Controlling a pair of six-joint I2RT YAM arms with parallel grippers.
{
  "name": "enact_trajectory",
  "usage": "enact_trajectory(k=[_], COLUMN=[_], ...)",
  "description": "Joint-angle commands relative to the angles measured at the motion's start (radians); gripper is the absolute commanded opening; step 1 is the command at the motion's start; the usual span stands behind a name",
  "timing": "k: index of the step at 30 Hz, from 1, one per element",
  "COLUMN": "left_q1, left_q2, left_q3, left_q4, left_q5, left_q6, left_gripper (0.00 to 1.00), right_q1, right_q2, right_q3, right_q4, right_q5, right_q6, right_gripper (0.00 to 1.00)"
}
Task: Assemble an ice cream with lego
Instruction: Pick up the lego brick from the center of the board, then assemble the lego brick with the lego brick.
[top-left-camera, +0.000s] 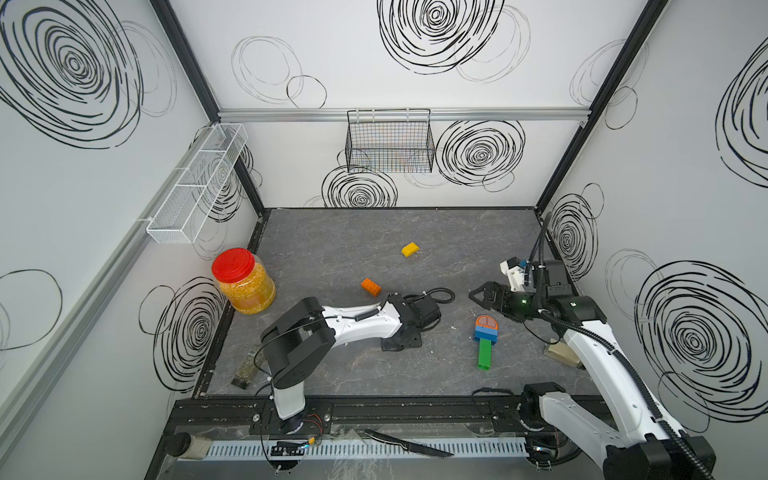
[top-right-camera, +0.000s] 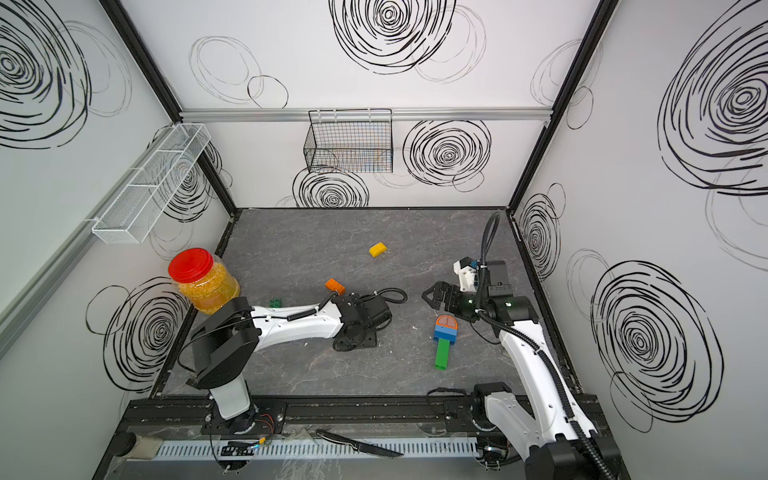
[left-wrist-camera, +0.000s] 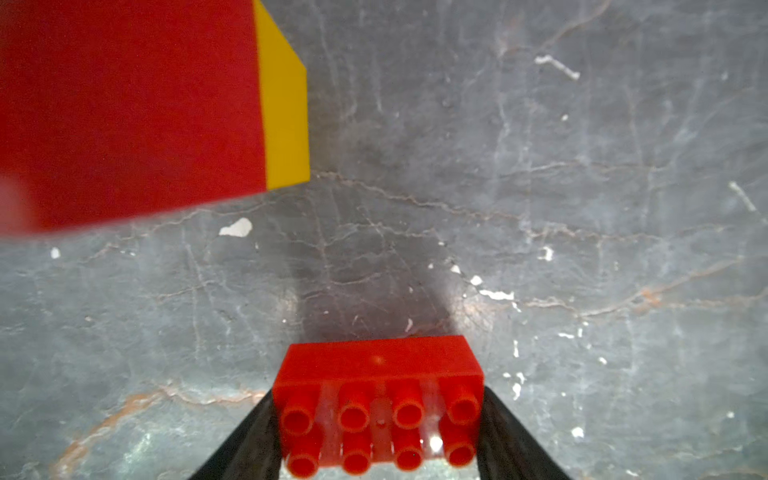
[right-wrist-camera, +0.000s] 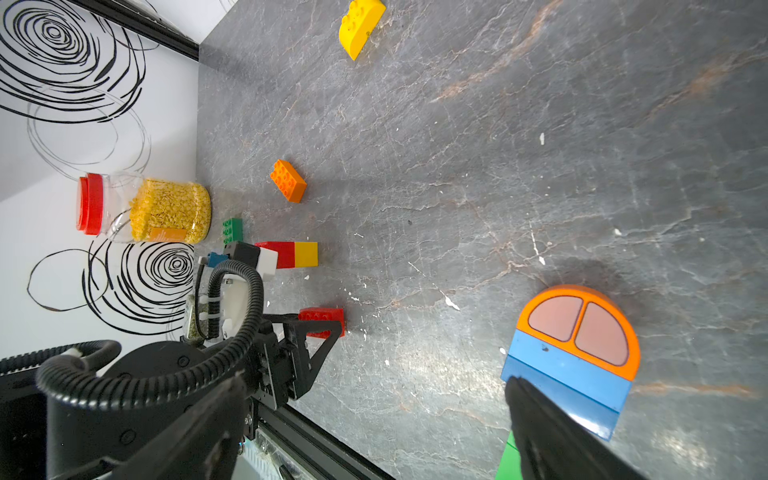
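Observation:
My left gripper (left-wrist-camera: 378, 392) is shut on a red lego brick (left-wrist-camera: 378, 407), its black fingers (left-wrist-camera: 249, 440) pressed against both short sides, studs facing the camera. The right wrist view shows that brick (right-wrist-camera: 322, 321) low on the table. A red-and-yellow stack (left-wrist-camera: 124, 112) lies close by. My right gripper (right-wrist-camera: 374, 436) stands open and empty beside the lying ice cream piece (top-left-camera: 485, 332): an orange dome on a blue brick on a green bar. Loose on the table are an orange brick (top-left-camera: 370, 286), a yellow rounded brick (top-left-camera: 410, 249) and a small green brick (top-right-camera: 275, 303).
A red-lidded jar of yellow grains (top-left-camera: 243, 280) stands at the left wall. A small herb jar (top-left-camera: 247, 368) lies near the left arm's base. A knife (top-left-camera: 409, 444) rests on the front rail. Wire baskets (top-left-camera: 390, 143) hang on the walls.

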Motion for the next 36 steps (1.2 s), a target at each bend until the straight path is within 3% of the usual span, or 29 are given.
enact_trajectory(k=[1,14,25,36], left_q1=[-0.011,-0.052,0.080,0.214], left_q2=[-0.028,-0.144,-0.195,-0.150], left_q3=[0.025,0.090,0.221,0.281], left_q4=[-0.058,-0.199,-0.351,-0.335], left_q5=[-0.036,-0.084,-0.122,-0.046], left_q6=[-0.016,0.037,0.228,0.308], left_gripper=[0.52,0.42,0.39,0.37], right_q1=[-0.005,-0.005,-0.005,-0.003], right_q2=[-0.016,-0.016,-0.016,0.001], right_q3=[-0.001,0.002,0.017,0.029], right_q4=[-0.002,0.004,0.008,0.022], right_q5=[-0.013,-0.016,-0.015,-0.013], right_q6=[-0.004,0.001,0.010,0.024], right_gripper=[1.00,1.00,1.00,1.00])
